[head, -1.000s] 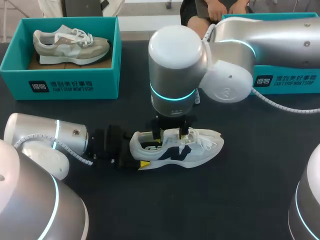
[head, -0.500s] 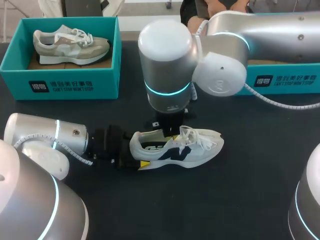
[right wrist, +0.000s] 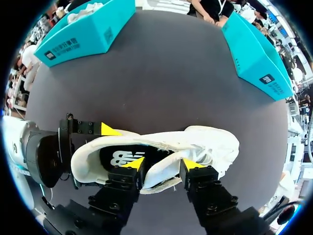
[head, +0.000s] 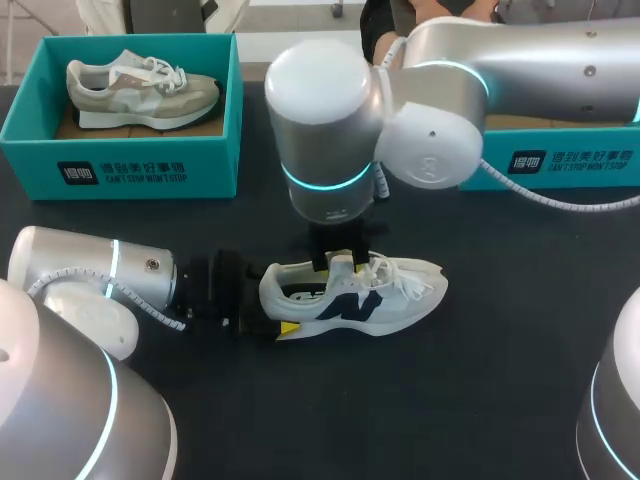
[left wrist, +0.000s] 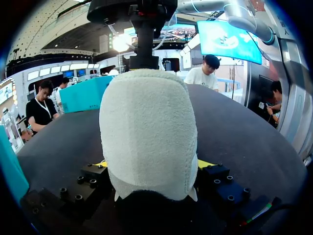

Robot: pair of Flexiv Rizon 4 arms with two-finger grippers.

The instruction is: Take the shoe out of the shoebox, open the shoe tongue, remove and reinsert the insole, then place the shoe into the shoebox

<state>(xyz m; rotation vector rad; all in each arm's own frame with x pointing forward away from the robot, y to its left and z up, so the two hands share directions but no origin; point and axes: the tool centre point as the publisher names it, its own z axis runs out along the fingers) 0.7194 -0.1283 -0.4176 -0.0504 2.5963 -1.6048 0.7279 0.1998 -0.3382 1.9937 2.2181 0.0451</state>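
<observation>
A white shoe (head: pixel 350 292) with a navy logo lies on its sole mid-table, toe to the right. My left gripper (head: pixel 272 306) comes in from the left and is shut on the heel (left wrist: pixel 149 132), one yellow tip on each side. My right gripper (head: pixel 340 263) hangs straight down over the shoe's mouth. In the right wrist view it (right wrist: pixel 163 164) stands open astride the tongue (right wrist: pixel 164 169), one fingertip (right wrist: pixel 135 163) over the black insole (right wrist: pixel 120 156), the other by the laces. A teal shoebox (head: pixel 570 160) sits at the back right, partly hidden by my right arm.
A second teal shoebox (head: pixel 120 170) at the back left holds a grey-beige shoe (head: pixel 140 85). The black table (head: pixel 480 400) is bare in front of and to the right of the white shoe.
My right arm's wrist has swung to the left above the shoe. Its fingers drew together and have parted again. The shoe and my left arm have kept still.
</observation>
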